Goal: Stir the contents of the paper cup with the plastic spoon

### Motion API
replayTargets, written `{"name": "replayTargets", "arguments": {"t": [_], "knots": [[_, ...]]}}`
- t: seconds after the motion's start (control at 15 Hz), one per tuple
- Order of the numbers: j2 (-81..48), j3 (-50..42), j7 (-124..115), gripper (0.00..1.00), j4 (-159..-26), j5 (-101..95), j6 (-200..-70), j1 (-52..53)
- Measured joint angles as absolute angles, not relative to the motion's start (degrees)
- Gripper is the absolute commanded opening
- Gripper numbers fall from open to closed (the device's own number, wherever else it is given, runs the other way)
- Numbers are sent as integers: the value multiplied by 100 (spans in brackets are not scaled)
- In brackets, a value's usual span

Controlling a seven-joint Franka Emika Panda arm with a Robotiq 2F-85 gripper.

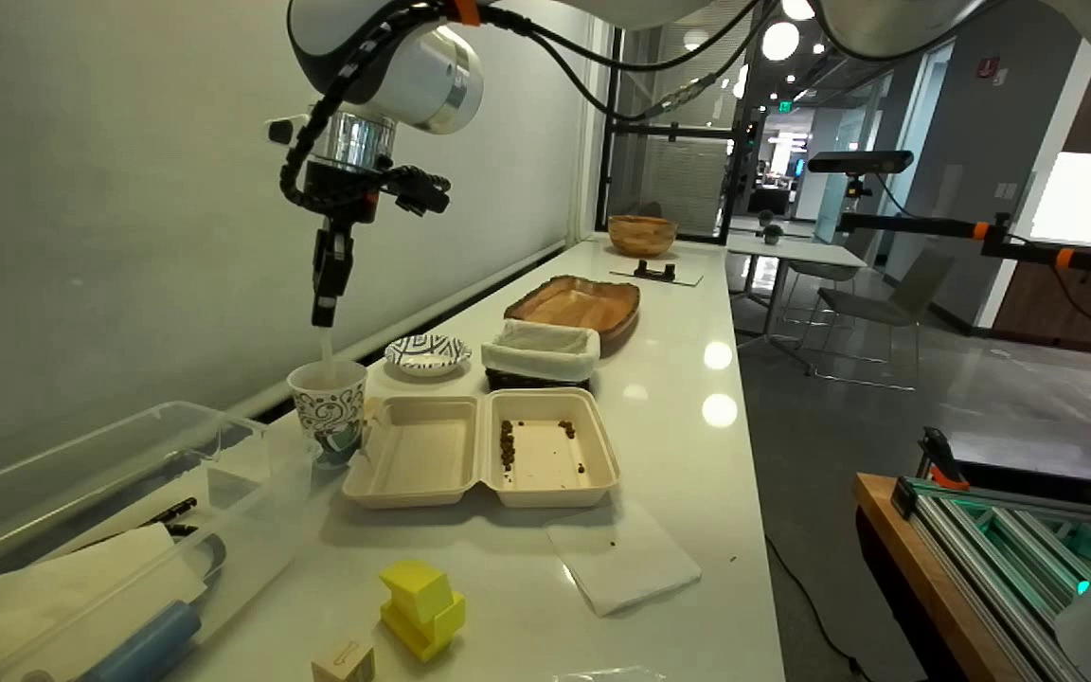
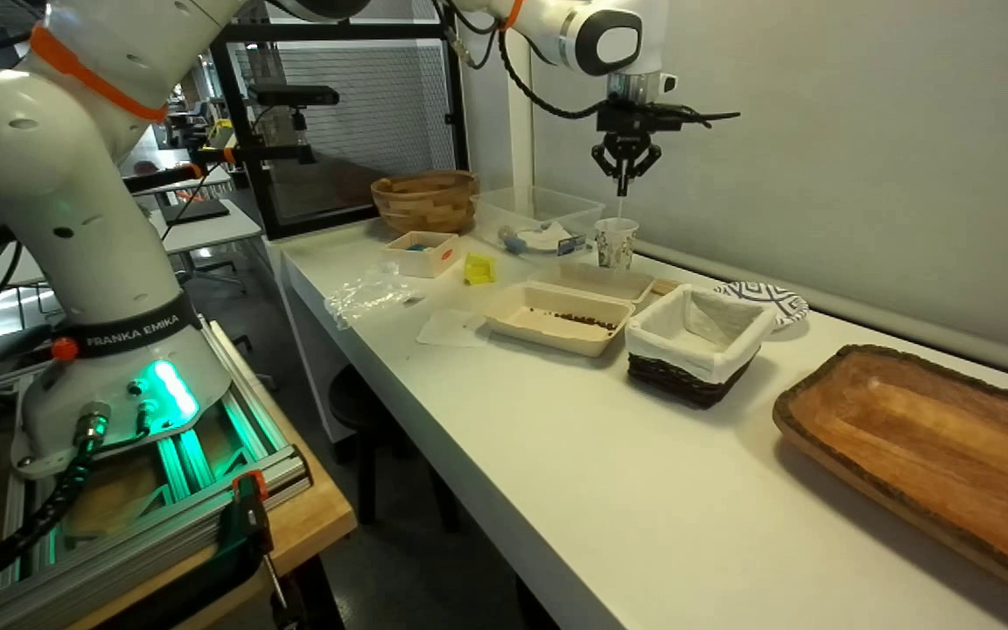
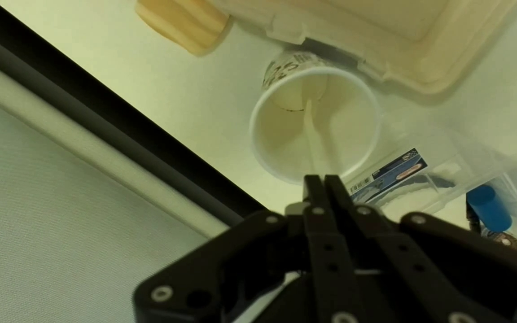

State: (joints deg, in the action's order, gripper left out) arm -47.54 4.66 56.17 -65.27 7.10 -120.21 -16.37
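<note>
The paper cup (image 1: 332,412) stands upright beside the clamshell box. It is off-white with a dark printed pattern, and it also shows in an exterior view (image 2: 616,247). In the wrist view I look down into the cup (image 3: 352,112); its liquid, if any, is hard to tell. The plastic spoon (image 1: 327,347) is thin and pale and hangs nearly upright. My gripper (image 1: 324,317) is shut on the upper end of the spoon (image 3: 313,139), above the cup. The spoon's lower end is inside the cup. The fingertips (image 3: 322,179) hide the spoon's held end.
An open beige clamshell box (image 1: 550,488) with brown crumbs lies beside the cup. A clear plastic bin (image 1: 252,530) stands on the cup's other side. A patterned bowl (image 1: 427,352), a lined basket (image 2: 688,359) and a wooden tray (image 2: 906,429) stand farther along. The wall is close behind.
</note>
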Motion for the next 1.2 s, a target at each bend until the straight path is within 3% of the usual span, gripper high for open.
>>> {"name": "replayTargets", "arguments": {"t": [1.2], "knots": [[-4760,540,5839,1,-6449,736,-12134,-1598]]}}
